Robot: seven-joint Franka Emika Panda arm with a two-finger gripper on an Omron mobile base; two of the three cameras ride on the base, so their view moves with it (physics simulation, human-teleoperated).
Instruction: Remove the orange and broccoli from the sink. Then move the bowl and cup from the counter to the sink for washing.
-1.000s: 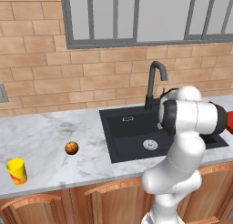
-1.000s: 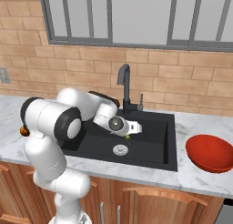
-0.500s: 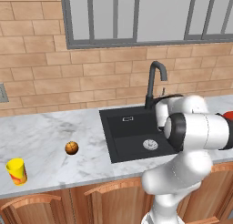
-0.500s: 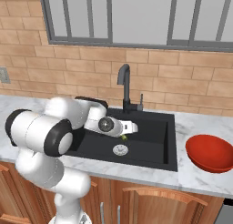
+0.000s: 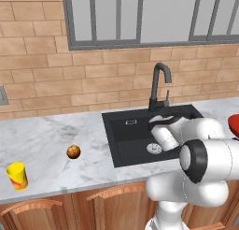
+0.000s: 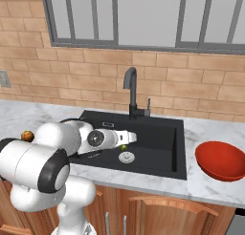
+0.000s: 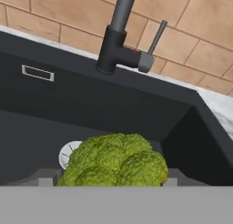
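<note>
The broccoli [image 7: 116, 161] fills the space between my fingertips, and my gripper [image 7: 109, 178] is shut on it well above the floor of the black sink [image 7: 54, 114]. In the right base view the gripper [image 6: 125, 142] hangs over the white drain [image 6: 126, 157] with a bit of green broccoli [image 6: 123, 147] under it. The orange [image 5: 73, 152] lies on the counter left of the sink [image 5: 126, 140]. Further left stands the yellow cup [image 5: 17, 176]. The red bowl [image 6: 223, 160] sits on the counter right of the sink [image 6: 162, 148].
The dark curved faucet [image 6: 130, 93] rises at the sink's back rim, close behind my hand. A brick wall and a window run along the back of the marble counter [image 5: 46, 140]. Wooden cabinet doors lie below the counter's front edge.
The arm's elbow has swung forward, toward the cameras. The hand with the broccoli has shifted left inside the sink, from near the faucet to above the drain.
</note>
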